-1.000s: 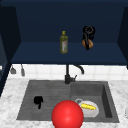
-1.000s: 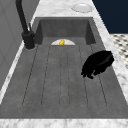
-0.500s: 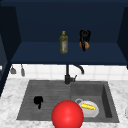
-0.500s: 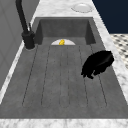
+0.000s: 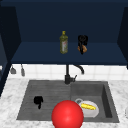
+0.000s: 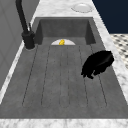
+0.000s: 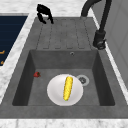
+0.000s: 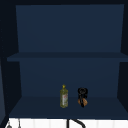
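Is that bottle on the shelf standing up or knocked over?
Upright. The bottle stands on the shelf with its cap on top, beside the right hand.

counter: a grey-white marbled stone counter [image 6: 55,7] is seen around a dark grey sink [image 7: 62,61]; a round white dish [image 6: 81,7] is set on it beyond the basin.
drainboard: a dark grey ribbed drainboard [image 6: 57,80] is seen beside the basin.
basin floor: a round white plate [image 7: 53,93] carrying a yellow corn cob [image 7: 67,88] is laid beside the drain; a small red object [image 7: 37,74] lies near the wall.
shelf: on a dark blue cabinet shelf [image 8: 37,106], a yellow-green glass bottle [image 8: 64,96] is stood upright near a small brown object [image 8: 84,101].
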Robot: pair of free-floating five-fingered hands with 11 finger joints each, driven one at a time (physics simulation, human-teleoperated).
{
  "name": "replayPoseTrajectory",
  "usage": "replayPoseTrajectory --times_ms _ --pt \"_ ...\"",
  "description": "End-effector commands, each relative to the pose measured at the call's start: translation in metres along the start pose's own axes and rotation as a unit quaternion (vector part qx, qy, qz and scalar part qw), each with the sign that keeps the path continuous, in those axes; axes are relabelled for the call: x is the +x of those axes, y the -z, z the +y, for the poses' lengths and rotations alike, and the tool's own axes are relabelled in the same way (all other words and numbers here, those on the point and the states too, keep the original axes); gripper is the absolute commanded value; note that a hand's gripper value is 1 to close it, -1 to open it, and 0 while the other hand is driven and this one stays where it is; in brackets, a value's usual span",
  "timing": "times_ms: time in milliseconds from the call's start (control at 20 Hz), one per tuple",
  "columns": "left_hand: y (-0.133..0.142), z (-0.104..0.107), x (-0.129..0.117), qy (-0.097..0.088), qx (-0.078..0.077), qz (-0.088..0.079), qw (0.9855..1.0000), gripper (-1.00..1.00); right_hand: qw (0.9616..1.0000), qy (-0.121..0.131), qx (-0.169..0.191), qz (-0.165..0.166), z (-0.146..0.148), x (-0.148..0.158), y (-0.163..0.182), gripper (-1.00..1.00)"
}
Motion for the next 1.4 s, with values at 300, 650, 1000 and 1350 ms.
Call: replayPoseTrajectory --times_ms 300,650,1000,1350 --pt "0.0 0.0 0.0 0.0 0.0 0.0 1.0 0.0 0.9998 0.001 0.001 -0.021 0.0 -0.015 0.08 1.0" --pt "0.0 0.0 0.0 0.0 0.0 0.0 1.0 0.0 0.9993 -0.017 -0.007 -0.033 0.028 -0.017 0.111 1.0" --pt "0.0 0.0 0.0 0.0 0.0 0.0 1.0 0.0 0.9984 -0.05 0.012 -0.024 0.041 -0.007 0.147 1.0" --pt "0.0 0.0 0.0 0.0 0.0 0.0 1.0 0.0 0.9959 -0.036 0.057 -0.062 0.024 -0.034 0.139 1.0"
